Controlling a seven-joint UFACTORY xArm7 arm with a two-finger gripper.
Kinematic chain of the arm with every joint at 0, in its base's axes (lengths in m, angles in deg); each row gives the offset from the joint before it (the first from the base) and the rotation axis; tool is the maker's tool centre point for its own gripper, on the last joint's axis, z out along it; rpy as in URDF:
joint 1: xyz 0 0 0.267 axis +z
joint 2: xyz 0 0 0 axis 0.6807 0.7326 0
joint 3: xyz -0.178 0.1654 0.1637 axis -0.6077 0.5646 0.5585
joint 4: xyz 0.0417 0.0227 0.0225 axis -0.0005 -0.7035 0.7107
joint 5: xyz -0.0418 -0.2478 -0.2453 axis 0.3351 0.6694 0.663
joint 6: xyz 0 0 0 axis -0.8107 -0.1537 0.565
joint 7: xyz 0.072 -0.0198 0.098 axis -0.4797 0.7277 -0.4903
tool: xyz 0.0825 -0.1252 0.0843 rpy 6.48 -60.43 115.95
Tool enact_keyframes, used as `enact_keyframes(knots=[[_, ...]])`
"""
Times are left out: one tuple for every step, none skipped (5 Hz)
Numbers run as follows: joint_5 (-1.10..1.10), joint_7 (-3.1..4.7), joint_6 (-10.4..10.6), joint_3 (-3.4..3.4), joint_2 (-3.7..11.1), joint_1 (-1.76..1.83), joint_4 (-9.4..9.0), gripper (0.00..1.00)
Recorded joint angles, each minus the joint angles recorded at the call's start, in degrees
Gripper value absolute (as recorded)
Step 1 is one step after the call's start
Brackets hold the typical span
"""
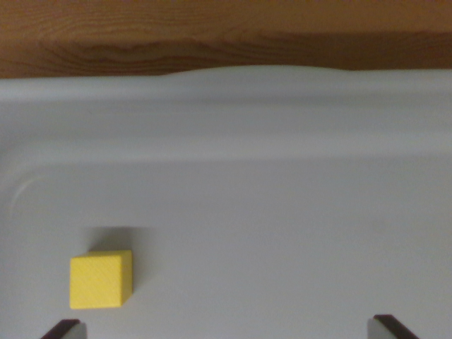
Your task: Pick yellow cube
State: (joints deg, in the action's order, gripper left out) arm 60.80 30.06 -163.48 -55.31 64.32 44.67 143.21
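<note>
Although only our hand's (226, 328) two dark fingertips (62, 329) show at the bottom edge, they stand wide apart, released and holding nothing. We find the yellow cube (101, 280) just beyond the fingertip on the wrist view's left, well off the midline, so we judge a sideways shift comes first. It rests flat, matte, square-edged, on a white tray (282, 212); beyond lies the wooden worktop (226, 32).

A pale grey tray (282, 212) fills most of the frame, its smooth floor running from the bottom edge up to a raised, rounded rim across the upper part. Beyond that rim, along the top of the frame, runs a brown wooden surface (212, 35) with visible grain.
</note>
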Motion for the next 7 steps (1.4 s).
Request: enact_keyframes(knots=[[0.13,-0.71,2.47,0.51,1.94,0.52,-1.14,0.0],[0.13,-0.71,2.47,0.51,1.94,0.52,-1.14,0.0],[0.27,-1.48,5.15,1.06,4.05,1.07,-2.37,0.0],[0.27,-1.48,5.15,1.06,4.05,1.07,-2.37,0.0],[0.41,-2.26,7.86,1.62,6.18,1.64,-3.62,0.0],[0.41,-2.26,7.86,1.62,6.18,1.64,-3.62,0.0],[0.55,-3.03,10.58,2.19,8.32,2.21,-4.87,0.0]])
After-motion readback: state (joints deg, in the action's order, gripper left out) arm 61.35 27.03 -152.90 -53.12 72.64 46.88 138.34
